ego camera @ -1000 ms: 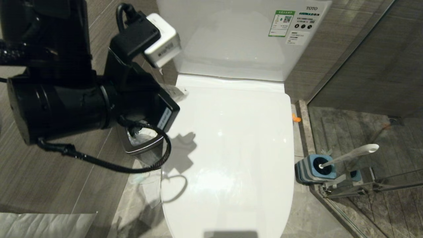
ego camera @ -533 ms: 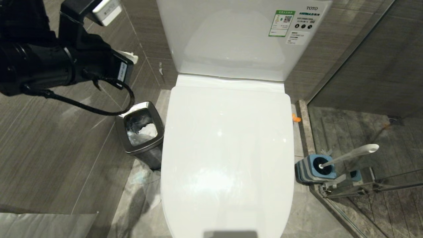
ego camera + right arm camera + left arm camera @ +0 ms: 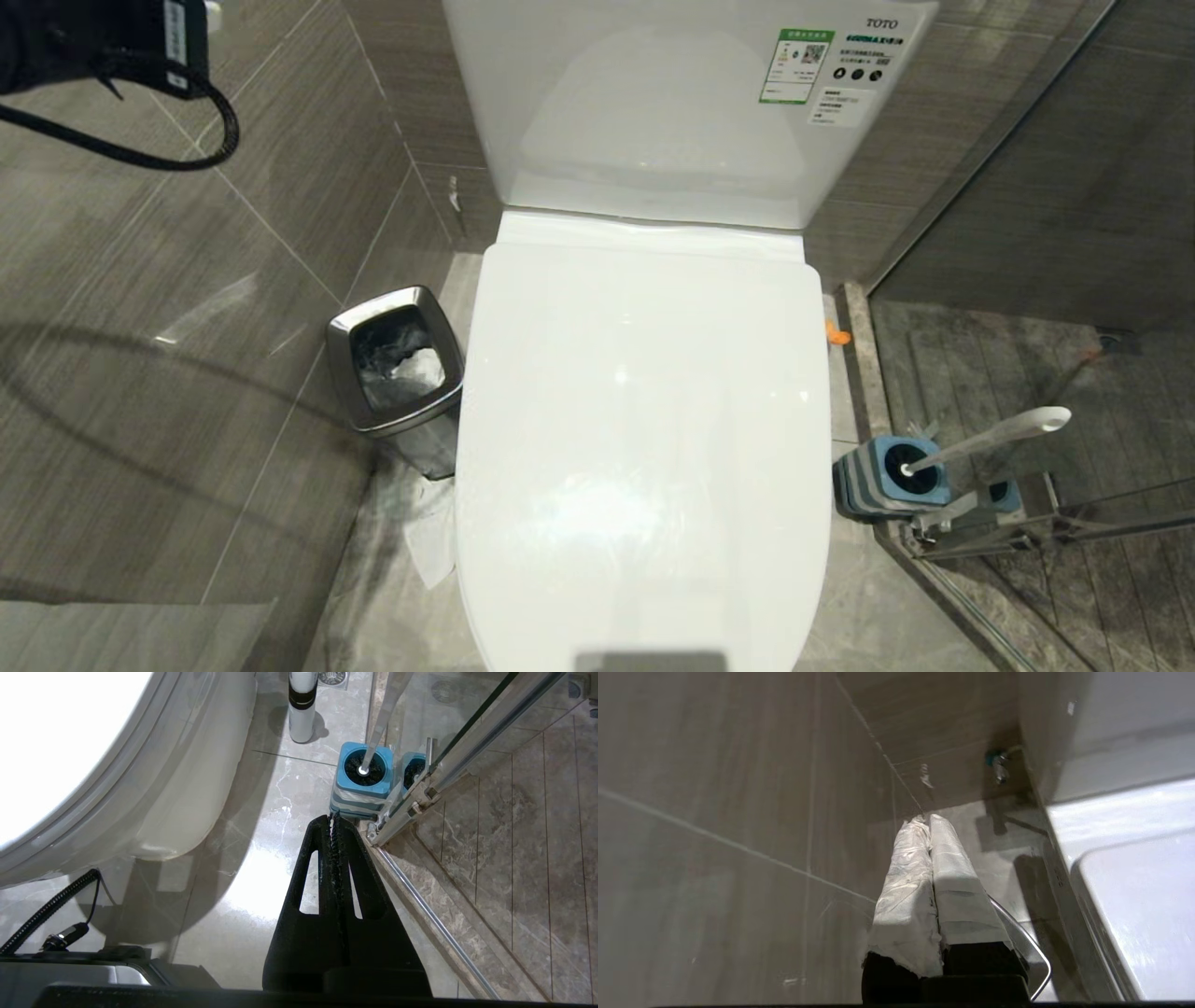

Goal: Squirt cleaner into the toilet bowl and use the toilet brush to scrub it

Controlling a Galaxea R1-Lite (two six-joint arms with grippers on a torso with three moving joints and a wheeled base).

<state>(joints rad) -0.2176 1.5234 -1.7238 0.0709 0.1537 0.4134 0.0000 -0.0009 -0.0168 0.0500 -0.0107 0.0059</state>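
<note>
The toilet (image 3: 644,420) is glossy white, its lid down flat over the seat so the basin is hidden; the upright tank behind it carries a green-edged sticker and some smaller labels near its top. In the right wrist view the bowl's rounded white outer wall (image 3: 154,788) curves down to the marble floor.

The brush (image 3: 990,439) stands on the floor to the robot's right of the toilet, just beside a glass shower door's metal frame. Its slim whitish handle leans away from the toilet and ends in a rounded tip; the black bristle head sits sunk in a square blue holder (image 3: 892,476) with grey-striped sides. From the right wrist the holder (image 3: 364,781) shows a round dark well with the handle rising out of it.

A white bottle with a dark band (image 3: 301,707) stands upright on the floor past the holder, near the bowl's base; its top is cut off by the frame edge, so I cannot tell whether it is the cleaner.

On the other side, a small square steel bin (image 3: 397,373) stands touching the toilet's flank, holding a clear liner and crumpled white paper. A scrap of white paper (image 3: 431,551) lies on the floor just beside it.

The left tool (image 3: 930,826), its fingers wrapped in white, is pressed together and empty, up by the tiled wall above the bin. The right tool (image 3: 332,819) is black, pressed together too, holding nothing, low near the holder.
</note>
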